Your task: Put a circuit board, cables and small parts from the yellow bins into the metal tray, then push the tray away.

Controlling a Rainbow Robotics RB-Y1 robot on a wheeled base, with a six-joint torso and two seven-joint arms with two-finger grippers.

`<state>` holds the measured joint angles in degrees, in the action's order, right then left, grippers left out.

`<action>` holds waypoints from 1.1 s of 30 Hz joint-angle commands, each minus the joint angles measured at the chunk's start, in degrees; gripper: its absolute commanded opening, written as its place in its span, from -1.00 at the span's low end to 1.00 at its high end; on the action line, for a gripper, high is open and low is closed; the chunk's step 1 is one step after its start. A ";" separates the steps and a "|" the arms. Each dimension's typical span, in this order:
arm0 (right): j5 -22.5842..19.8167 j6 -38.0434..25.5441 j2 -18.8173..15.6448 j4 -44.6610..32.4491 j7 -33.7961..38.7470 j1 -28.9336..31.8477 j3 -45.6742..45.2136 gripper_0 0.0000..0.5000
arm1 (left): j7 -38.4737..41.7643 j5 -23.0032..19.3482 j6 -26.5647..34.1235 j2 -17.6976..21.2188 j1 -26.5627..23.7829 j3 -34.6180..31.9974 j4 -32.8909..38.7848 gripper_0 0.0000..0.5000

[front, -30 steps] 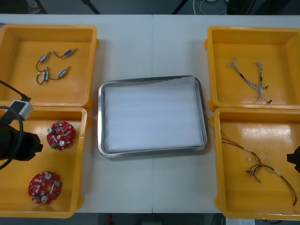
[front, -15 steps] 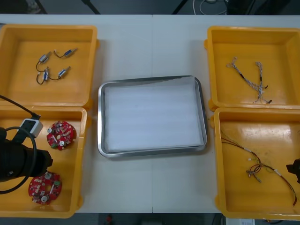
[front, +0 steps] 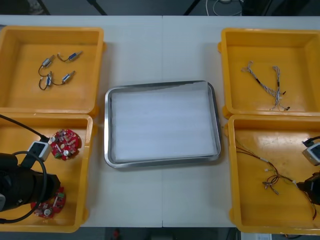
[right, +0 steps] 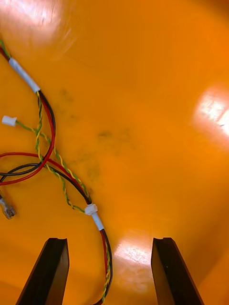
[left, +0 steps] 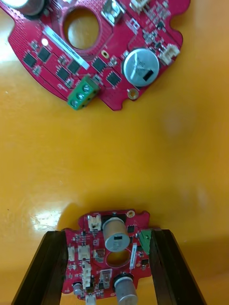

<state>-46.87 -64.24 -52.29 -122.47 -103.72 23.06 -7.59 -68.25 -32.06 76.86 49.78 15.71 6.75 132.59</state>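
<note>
Two round red circuit boards lie flat in the near left bin (front: 88, 170), which is where the work starts. The left gripper (left: 109, 234) hangs over the nearer board (left: 109, 252) with its fingers spread, one at each side of the board's rim. That stance looks like lining up for a pinch across the board's width. The farther board (left: 95, 52) lies apart from it, beyond the fingertips.

Across the table, the right gripper (right: 109, 240) is also spread wide, low over the near right bin (front: 233, 170). A red and yellow cable (right: 89, 208) runs between its fingers, probably the next thing to be picked.

Between the bins, the metal tray (front: 106, 125) sits white inside with nothing in it, so the task is barely begun. Small metal parts (front: 55, 70) wait in the far left bin (front: 97, 60). Thin twisted cables (front: 275, 85) lie in the far right bin (front: 225, 65).

From above, the left arm (front: 22, 185) covers most of the nearer board. In the left wrist view that board shows almost whole. Whether the fingers touch it yet cannot be told. The cable's ends run out of the right wrist view.
</note>
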 commanded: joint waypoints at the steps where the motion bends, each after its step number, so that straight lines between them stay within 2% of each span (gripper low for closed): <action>1: 3.27 3.60 -3.35 1.53 -2.10 1.37 5.04 1.00 | 7.35 3.76 -0.83 -0.38 1.87 2.48 1.62 1.00; 8: 4.24 7.90 -4.49 4.61 -2.54 1.11 8.38 1.00 | 8.93 4.72 -1.10 -0.47 1.87 3.62 1.27 1.00; 15: 4.24 10.19 -4.49 7.95 -2.80 -0.65 11.28 1.00 | 9.10 6.22 -6.72 -0.38 1.69 5.38 -2.77 1.00; 24: 4.06 10.28 -4.49 8.39 -2.54 -1.53 12.69 1.00 | 9.02 7.36 -6.81 -0.38 1.69 5.73 -3.39 1.00; 25: 3.98 10.28 -4.49 8.47 -2.45 -1.71 12.86 0.78 | 9.02 7.45 -6.81 -0.38 1.69 5.73 -3.47 1.00; 26: 3.89 10.36 -4.49 8.56 -2.45 -1.79 13.04 0.18 | 9.02 7.45 -6.81 -0.38 1.69 5.73 -3.47 1.00; 27: 3.89 10.63 -4.49 8.56 -2.36 -1.88 13.21 -0.62 | 9.02 7.45 -6.81 -0.38 1.69 5.73 -3.56 1.00; 28: 3.80 10.63 -4.49 8.56 -2.27 -1.88 13.21 -0.92 | 9.02 7.45 -6.81 -0.38 1.69 5.73 -3.56 1.00; 29: 3.62 10.63 -4.49 8.56 -2.27 -1.88 13.21 -1.00 | 8.93 7.54 -6.81 -0.47 1.69 5.73 -3.56 1.00; 33: 3.27 11.77 -4.49 8.56 -2.18 -1.88 13.13 -1.00 | 8.93 7.54 -6.81 -0.38 1.87 6.09 -3.56 1.00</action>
<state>-43.18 -53.56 -55.61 -115.07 -103.89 21.49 3.66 -63.37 -25.27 70.63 49.77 15.76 11.40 128.90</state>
